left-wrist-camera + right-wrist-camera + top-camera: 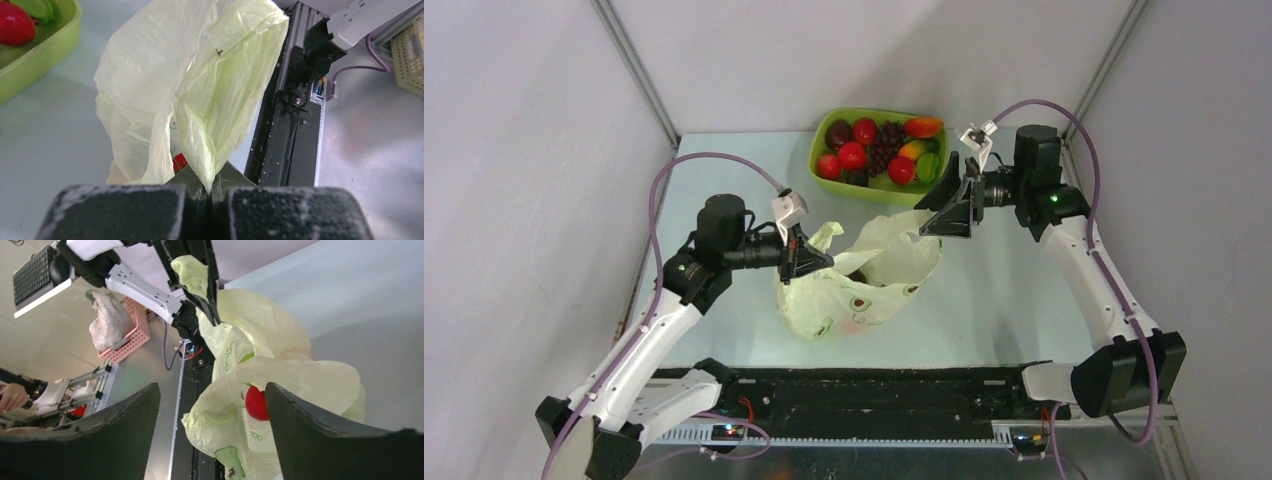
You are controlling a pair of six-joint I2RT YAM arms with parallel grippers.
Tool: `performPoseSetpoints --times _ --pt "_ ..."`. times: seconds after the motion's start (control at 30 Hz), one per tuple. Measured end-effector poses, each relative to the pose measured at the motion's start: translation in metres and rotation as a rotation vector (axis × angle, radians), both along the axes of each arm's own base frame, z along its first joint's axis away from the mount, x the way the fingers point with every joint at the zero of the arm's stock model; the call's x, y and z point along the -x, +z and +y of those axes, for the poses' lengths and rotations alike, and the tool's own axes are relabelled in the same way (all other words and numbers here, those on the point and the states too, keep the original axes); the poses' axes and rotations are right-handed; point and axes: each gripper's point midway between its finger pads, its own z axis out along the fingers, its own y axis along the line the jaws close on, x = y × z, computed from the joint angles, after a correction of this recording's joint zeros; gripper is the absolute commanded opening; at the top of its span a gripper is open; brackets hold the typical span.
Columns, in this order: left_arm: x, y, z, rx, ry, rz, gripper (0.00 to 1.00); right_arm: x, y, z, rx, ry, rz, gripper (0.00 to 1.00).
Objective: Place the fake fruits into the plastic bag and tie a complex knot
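Note:
The pale yellow-green plastic bag (864, 285) lies mid-table with its mouth held up. My left gripper (809, 256) is shut on the bag's left rim; in the left wrist view the film (200, 100) runs down into the closed jaws. A red fruit (256, 403) shows inside the bag, also in the left wrist view (180, 161). My right gripper (944, 205) is open and empty, hovering just above the bag's far right edge. The other fake fruits (879, 150), red apples, grapes, a plum, a peach and a green lobed fruit, lie in the lime-green tray (819, 150) at the back.
The black rail (864, 395) with the arm bases runs along the near edge. Grey walls close in the left and right sides. A pink basket (127, 337) and a keyboard sit off the table in the right wrist view.

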Motion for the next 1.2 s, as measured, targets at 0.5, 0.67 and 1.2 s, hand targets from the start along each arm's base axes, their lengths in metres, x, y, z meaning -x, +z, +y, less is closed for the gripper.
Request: performPoseSetpoints --times 0.5,0.67,1.2 --pt "-0.013 0.004 0.009 -0.012 0.092 -0.044 0.49 0.035 0.001 0.000 0.008 0.055 0.061 0.00" --pt "-0.024 0.014 0.017 -0.018 0.182 -0.085 0.98 0.049 0.019 0.018 0.026 0.007 0.071 0.00" --pt "0.028 0.182 -0.024 0.293 0.101 -0.431 0.99 0.017 0.038 0.059 -0.021 -0.407 0.300 0.00"
